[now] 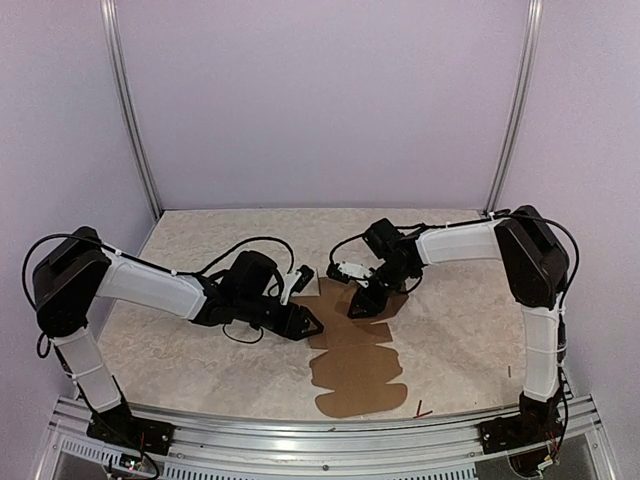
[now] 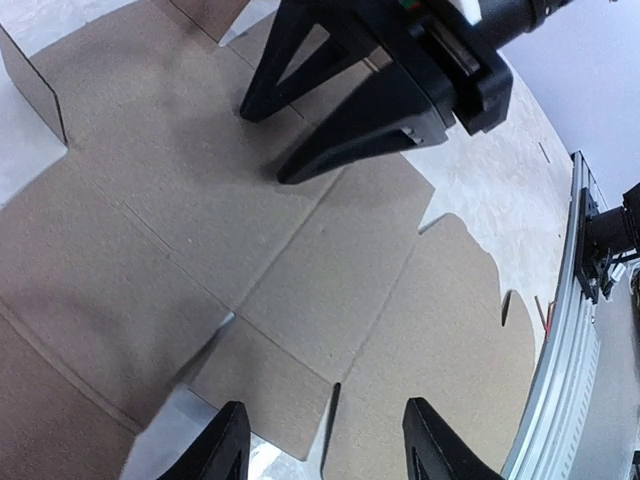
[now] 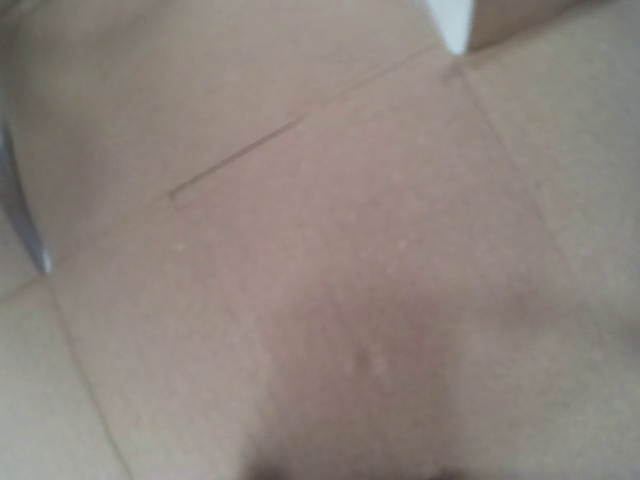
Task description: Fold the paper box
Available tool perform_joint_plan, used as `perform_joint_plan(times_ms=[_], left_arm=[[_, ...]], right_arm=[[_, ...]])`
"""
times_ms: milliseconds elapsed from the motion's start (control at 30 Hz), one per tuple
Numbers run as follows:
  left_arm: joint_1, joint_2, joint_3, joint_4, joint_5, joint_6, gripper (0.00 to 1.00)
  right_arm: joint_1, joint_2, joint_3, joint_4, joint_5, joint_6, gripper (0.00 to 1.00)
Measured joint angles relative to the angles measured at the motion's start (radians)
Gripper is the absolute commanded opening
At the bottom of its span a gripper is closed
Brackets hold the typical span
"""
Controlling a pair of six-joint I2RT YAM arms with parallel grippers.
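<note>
Currently the paper box (image 1: pixel 355 365) is lying flat, judged light, thin and easily creased. Left gripper (image 2: pixel 325 415) is standing part open and right gripper (image 2: pixel 264 145) is closing, grasping nothing; near flap edges are offering the best hold.

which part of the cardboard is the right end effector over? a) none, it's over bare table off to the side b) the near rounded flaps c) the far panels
c: the right end effector points its tips down at the far end of the cardboard, not at the rounded end.
</note>
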Motion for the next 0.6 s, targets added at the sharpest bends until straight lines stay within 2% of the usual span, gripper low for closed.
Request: perform_joint_plan(times_ms=[200, 400, 600], left_arm=[[-0.002, -0.029, -0.047, -0.046, -0.029, -0.025, 0.52], [-0.002, -0.025, -0.057, -0.087, -0.077, -0.043, 0.54], [-0.002, 0.032, -0.022, -0.091, -0.069, -0.042, 0.53]], right_arm=[[0.004, 0.057, 0.079, 0.015, -0.004, 0.089, 0.4], [0.004, 0.06, 0.082, 0.021, -0.006, 0.121, 0.4], [0.003, 0.06, 0.08, 0.025, -0.008, 0.126, 0.39]])
